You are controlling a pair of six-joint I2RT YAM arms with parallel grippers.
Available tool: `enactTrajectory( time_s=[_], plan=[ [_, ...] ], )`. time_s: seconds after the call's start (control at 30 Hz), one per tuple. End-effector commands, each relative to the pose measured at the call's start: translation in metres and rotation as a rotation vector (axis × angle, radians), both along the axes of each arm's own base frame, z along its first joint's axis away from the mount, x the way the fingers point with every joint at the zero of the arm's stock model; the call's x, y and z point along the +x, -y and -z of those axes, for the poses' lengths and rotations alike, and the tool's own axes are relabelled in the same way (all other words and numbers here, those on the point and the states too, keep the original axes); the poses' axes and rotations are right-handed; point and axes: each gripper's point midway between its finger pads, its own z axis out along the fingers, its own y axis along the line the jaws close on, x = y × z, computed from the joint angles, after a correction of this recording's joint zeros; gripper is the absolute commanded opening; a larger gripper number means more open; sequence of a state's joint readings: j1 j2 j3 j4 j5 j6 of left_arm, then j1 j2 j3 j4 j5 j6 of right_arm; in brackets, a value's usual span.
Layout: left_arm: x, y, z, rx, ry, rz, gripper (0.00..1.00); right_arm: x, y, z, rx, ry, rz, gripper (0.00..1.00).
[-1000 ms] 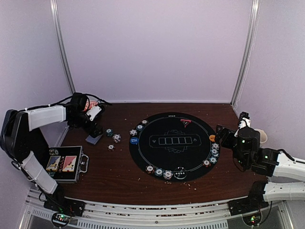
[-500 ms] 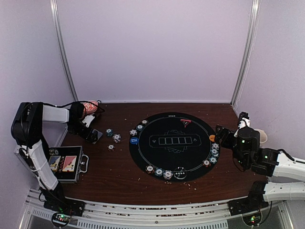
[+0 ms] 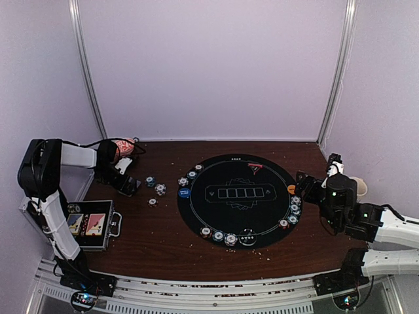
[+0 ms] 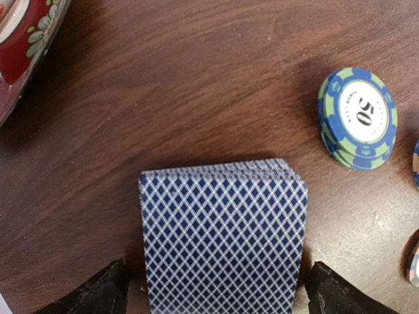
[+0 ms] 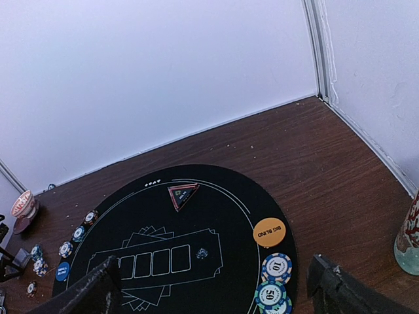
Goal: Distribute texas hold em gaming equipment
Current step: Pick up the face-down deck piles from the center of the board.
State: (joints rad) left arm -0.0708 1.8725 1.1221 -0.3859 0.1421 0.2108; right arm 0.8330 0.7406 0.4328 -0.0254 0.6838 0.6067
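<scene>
- Logging the left wrist view: left gripper (image 4: 219, 297), jaws wide apart, one finger on each side of the card deck (image 4: 222, 242); whether they touch its edges cannot be told. The card deck lies face down on the table (image 4: 196, 98), blue lattice backs up, far edge slightly staggered.
- Same view, step judged in hand: taking up the card deck for dealing. To do it well, keep the stack centred between the fingers and sink them to the wood. Close squarely on the long edges so the stack lifts whole and does not fan.
- Same view, surroundings: a stack of "50" chips (image 4: 357, 119) near the deck's far-right corner, apart from it. More chip edges show at the right border, and the red bowl (image 4: 19, 46) sits at the far left. Only the deck lies between the jaws. The "50" chips are the nearest thing a sideways swing could knock.
- Top external view: round black mat (image 3: 222, 219) mid-table, chip stacks (image 3: 218, 236) ranged along its left, near and right rims. Blue button (image 3: 184, 193), orange button (image 3: 291, 189) and red-triangle button (image 3: 254, 168) sit at its edge. No cards lie on its five outlined spaces. Black case (image 3: 88, 226) with two packs, near left.
- Right wrist view: right gripper (image 5: 219, 294), jaws apart and empty, facing the mat from its right side. A patterned cup (image 5: 409, 239) stands off to its right.
</scene>
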Motion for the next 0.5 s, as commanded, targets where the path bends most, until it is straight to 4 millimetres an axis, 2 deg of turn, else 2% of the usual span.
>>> enactTrajectory(
  time_s=[0.0,0.1,0.3,0.47],
  plan=[
    [-0.002,-0.001,0.013,-0.007,-0.029,-0.01,0.98,0.0,0.0,-0.013,0.026,0.029,-0.002,1.0],
    [-0.004,-0.005,0.021,0.015,-0.045,-0.023,0.96,0.001,0.0,-0.013,0.027,0.029,-0.001,1.0],
    [-0.01,-0.012,0.03,0.067,-0.061,-0.036,0.86,0.001,-0.001,-0.012,0.023,0.026,-0.001,1.0],
    [-0.02,-0.011,0.039,0.101,-0.08,-0.015,0.81,0.001,-0.001,-0.012,0.024,0.026,-0.003,1.0]
  ],
)
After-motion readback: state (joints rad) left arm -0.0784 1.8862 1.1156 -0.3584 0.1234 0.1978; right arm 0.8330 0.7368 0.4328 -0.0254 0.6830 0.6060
